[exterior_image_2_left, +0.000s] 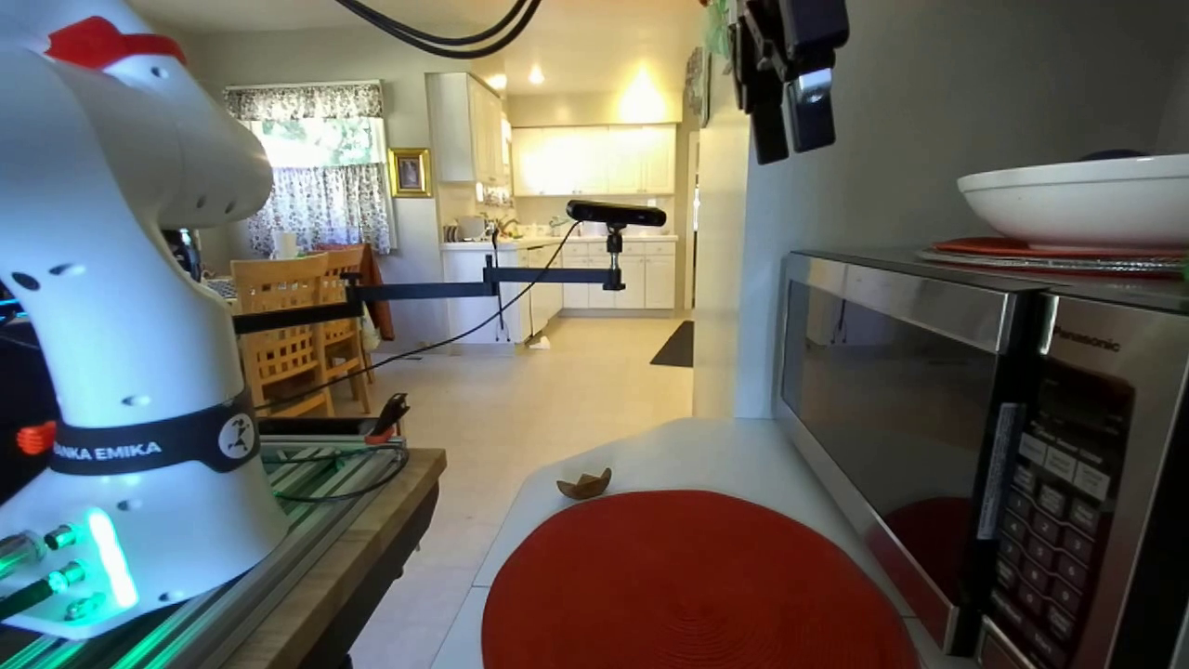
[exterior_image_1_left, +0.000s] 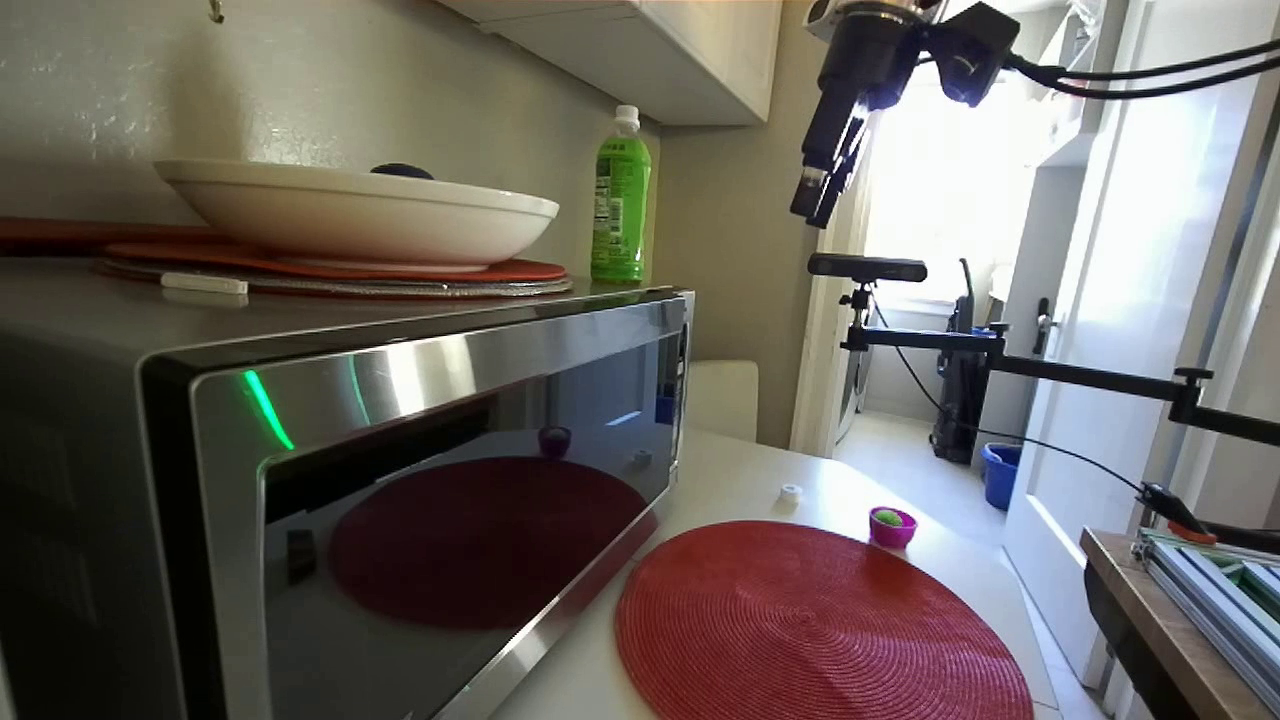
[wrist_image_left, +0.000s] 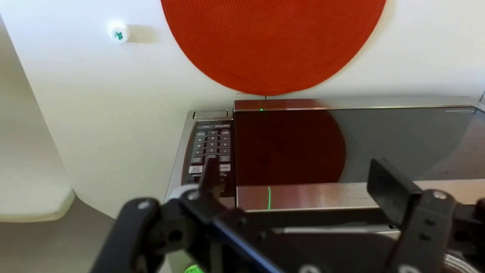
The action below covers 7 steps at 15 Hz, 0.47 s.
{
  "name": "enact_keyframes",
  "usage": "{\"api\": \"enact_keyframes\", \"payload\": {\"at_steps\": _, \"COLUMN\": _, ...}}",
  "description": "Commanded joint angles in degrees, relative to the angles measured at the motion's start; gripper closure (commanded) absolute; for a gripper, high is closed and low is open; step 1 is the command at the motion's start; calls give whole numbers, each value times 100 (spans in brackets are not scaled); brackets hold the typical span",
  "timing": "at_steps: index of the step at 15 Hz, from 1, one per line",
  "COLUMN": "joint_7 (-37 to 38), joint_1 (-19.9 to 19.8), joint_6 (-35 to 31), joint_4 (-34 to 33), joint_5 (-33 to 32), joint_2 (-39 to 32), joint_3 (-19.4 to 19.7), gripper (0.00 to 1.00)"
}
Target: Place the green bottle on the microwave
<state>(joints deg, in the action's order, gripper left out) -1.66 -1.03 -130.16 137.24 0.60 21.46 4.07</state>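
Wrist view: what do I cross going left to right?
Pale slab at the left edge -> small white round piece -> microwave keypad -> microwave door window. Left out: the red mat and the open gripper, since both overlap the span of keypad and window.

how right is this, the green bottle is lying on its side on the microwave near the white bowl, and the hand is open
Not quite: the green bottle is standing upright, not lying on its side, as an exterior view shows. The rest holds: it is on the microwave near the white bowl, and the hand is open.
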Motion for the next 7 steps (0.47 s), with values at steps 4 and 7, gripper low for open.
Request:
{"api": "enact_keyframes", "payload": {"at_steps": 4, "joint_7": -16, "joint_1": -43, "joint_6": -6, "joint_4": -9, "joint_5": 30, "joint_2": 23, "joint_3": -39, "gripper": 0}}
{"api": "enact_keyframes", "payload": {"at_steps": 7, "joint_7": -16, "joint_1": -43, "joint_6": -6, "joint_4": -6, "joint_5": 30, "joint_2": 32, "joint_3": -39, "gripper": 0}}
